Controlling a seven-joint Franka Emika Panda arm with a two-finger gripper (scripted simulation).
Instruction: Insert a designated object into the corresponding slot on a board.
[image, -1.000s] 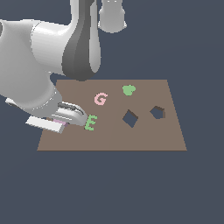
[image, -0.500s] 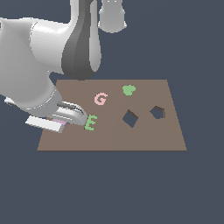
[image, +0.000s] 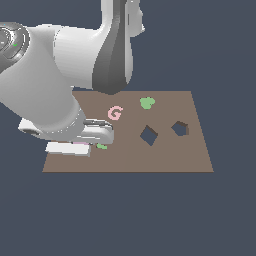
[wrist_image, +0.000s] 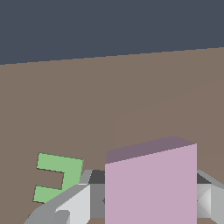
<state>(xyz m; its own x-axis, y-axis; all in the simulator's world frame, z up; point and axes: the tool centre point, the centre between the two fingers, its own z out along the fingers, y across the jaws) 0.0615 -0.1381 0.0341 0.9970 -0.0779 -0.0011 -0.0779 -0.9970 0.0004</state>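
Observation:
The lilac-pink square block (wrist_image: 151, 183) is low in the wrist view, right of the middle, held between my two grey fingers (wrist_image: 74, 205). My gripper (wrist_image: 148, 203) is shut on it. In the exterior view the gripper (image: 80, 146) sits low over the near corner of the brown board (image: 165, 157) on the exterior view's left, and only a sliver of the block (image: 81, 144) shows beneath the hand. The diamond-turned square slot (image: 148, 135) lies further toward the exterior view's right, apart from the gripper.
A green letter E (wrist_image: 57, 177) lies on the board just beyond the block, mostly hidden by the hand (image: 101, 146) in the exterior view. A pink letter G (image: 115, 113), a green lumpy piece (image: 147, 103) and an irregular cut-out (image: 180, 128) are also on the board.
The arm and hand have shifted toward the exterior view's right and slightly lower, now covering most of the green E. The pink sliver moved along with the hand.

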